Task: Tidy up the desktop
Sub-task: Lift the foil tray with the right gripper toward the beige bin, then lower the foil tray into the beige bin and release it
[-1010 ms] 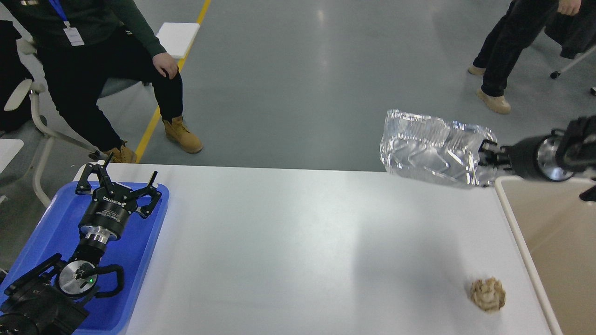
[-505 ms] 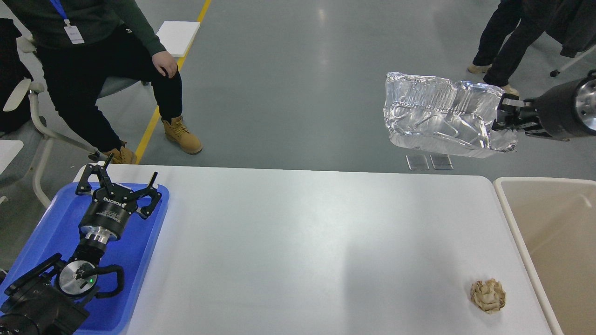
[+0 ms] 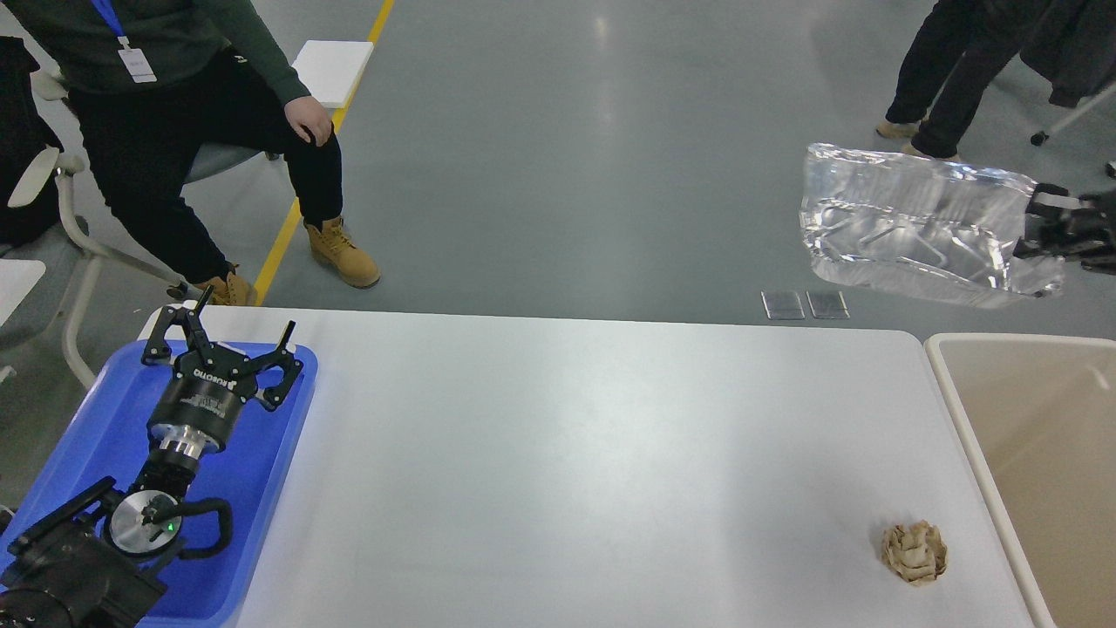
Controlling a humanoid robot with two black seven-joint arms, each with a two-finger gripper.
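Head view, ordered near to far. At 5 o'clock, a crumpled brown paper ball (image 3: 913, 551) is lying on the counter (image 3: 558, 471), the white desktop that is filling the middle of the view, close to its right edge. Just beyond that edge, at 4 o'clock, the beige bin (image 3: 968, 419) is standing with its rim alongside the counter. At 8 o'clock, the left pincer (image 3: 225, 342) is hovering over the blue tray (image 3: 96, 427) with its fingers spread wide and nothing between them. Apart from the paper ball, the counter is carrying no other loose item in view.

At 2 o'clock, raised above the floor beyond the counter's far right corner, the right pincer (image 3: 1042, 228) is clamping one end of a crinkled foil container (image 3: 915, 235), which is hanging out to the left of it, clear of both counter and bin. Farther off, a seated person (image 3: 183, 113) is occupying 10 o'clock and another is standing at 1 o'clock.

Judged step: the foil container is being carried for disposal, with the paper ball left to collect. The next move appears to call for bringing the container over the bin opening, lower and nearer, before the grip is loosened; its broad, light body could catch the rim or slide outside.
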